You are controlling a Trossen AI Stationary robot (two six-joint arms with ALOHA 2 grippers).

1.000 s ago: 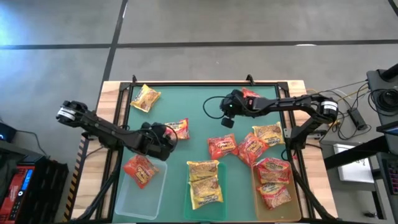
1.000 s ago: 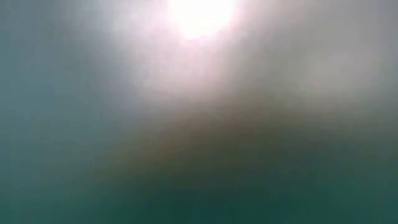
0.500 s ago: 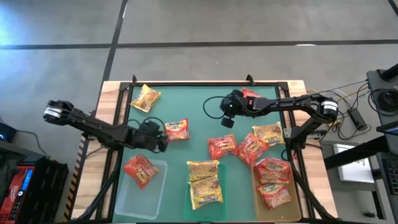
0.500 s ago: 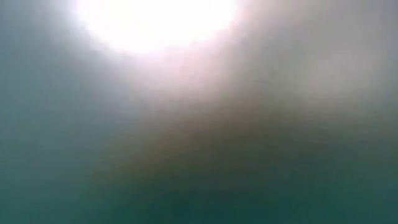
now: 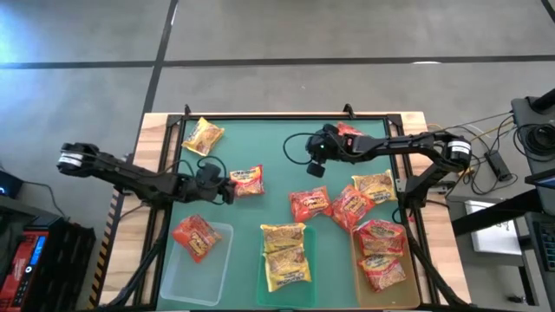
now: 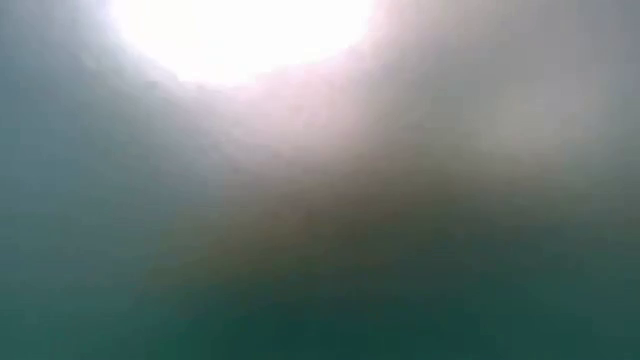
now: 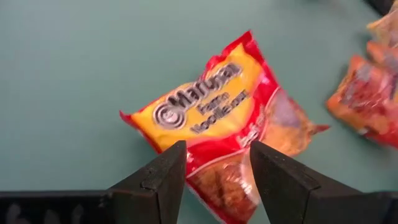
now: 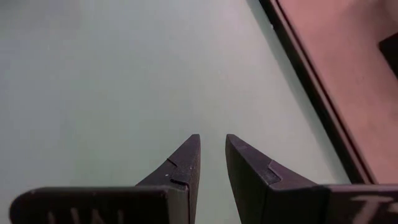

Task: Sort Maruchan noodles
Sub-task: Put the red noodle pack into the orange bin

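The left hand [image 5: 227,185] is hanging low over the green bench [image 5: 260,147] with its fingers [image 7: 163,174] standing moderately apart and holding nothing; a red and yellow noodle packet [image 7: 214,115] is lying flat just ahead of the fingertips, its near edge showing in the gap between them. On the near side of this hand, one red packet [image 5: 195,236] is sitting in the clear tray [image 5: 195,279]. Well beyond the hand, near the bench's far corner, a yellow packet [image 5: 204,136] is lying alone. The right hand [image 8: 212,155] is hovering over bare green surface near the far edge of the bench, its fingers nearly together with a thin gap between them, gripping nothing. A red packet [image 5: 349,132] is lying right beside that arm. On the near side of the right hand and arm, nearer the trays, several red packets [image 5: 310,204] are lying loose, with a yellow one [image 5: 374,185] beside them. The middle tray is holding yellow packets [image 5: 284,256], and the tray on the right is holding red ones [image 5: 380,251]. The low view is giving only a blur.
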